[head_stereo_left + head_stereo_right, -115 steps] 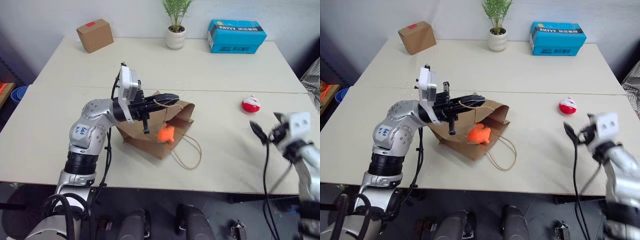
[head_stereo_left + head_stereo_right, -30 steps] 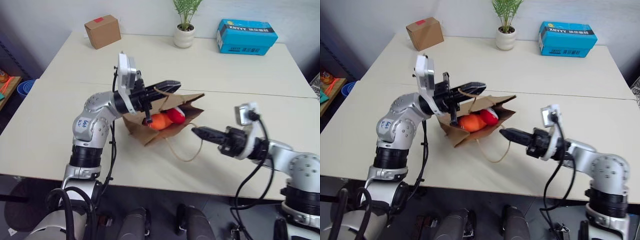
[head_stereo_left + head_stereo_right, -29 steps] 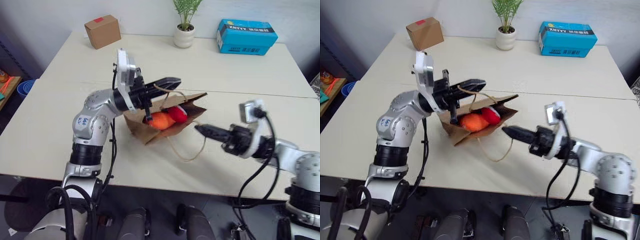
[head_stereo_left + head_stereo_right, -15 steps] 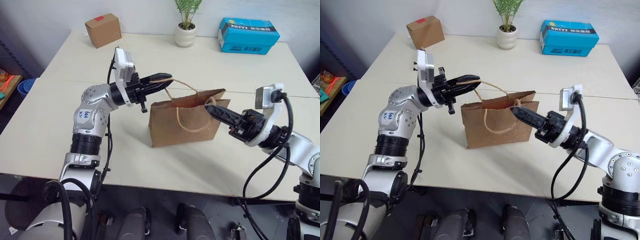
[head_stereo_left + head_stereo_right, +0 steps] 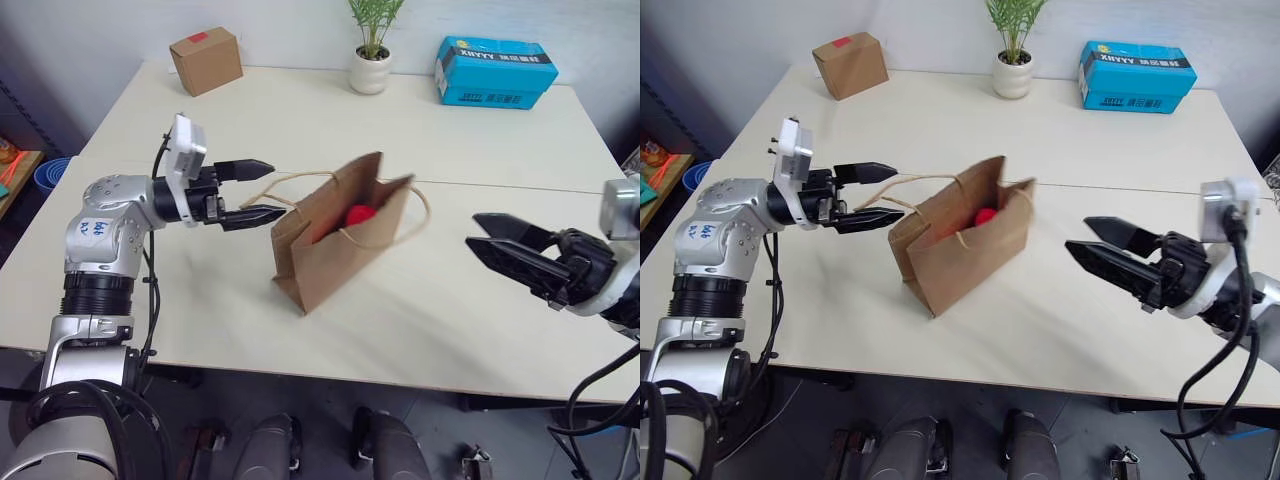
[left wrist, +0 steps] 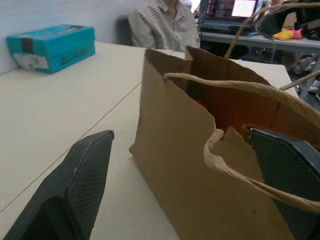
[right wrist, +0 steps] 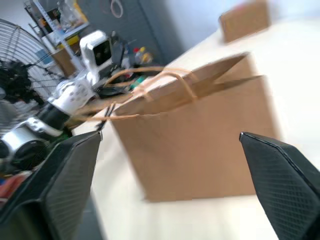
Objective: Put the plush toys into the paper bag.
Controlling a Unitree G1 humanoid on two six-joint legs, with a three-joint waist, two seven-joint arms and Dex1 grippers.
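At about nine o'clock of the scene, the left gripper [image 5: 258,189] has its two black fingers spread wide and holds nothing. One cord handle [image 5: 300,177] of the paper bag [image 5: 335,240] runs between these fingers, but it looks loose, so the bag is probably released on purpose. The fingers point toward three o'clock, at the bag just beside them.

In the centre, the paper bag stands on its base and tilts, with its open mouth turned up and toward twelve o'clock. Inside the mouth the red-and-white plush toy [image 5: 359,214] is visible. An orange glow on the inner wall in the left wrist view may be the orange toy, but this cannot be told surely. By the look of it, the toys are in the bag and the task is nearly complete.

At three to four o'clock, the right gripper [image 5: 501,241] is also wide and empty, well apart from the bag, its fingers pointing to nine o'clock.

The table [image 5: 300,110] is pale and plain. Along its far edge, from eleven to one o'clock, stand a small cardboard box [image 5: 205,60], a potted plant [image 5: 370,62] and a blue box [image 5: 496,72]. The left wrist view shows a person [image 6: 164,25] sitting behind the table.
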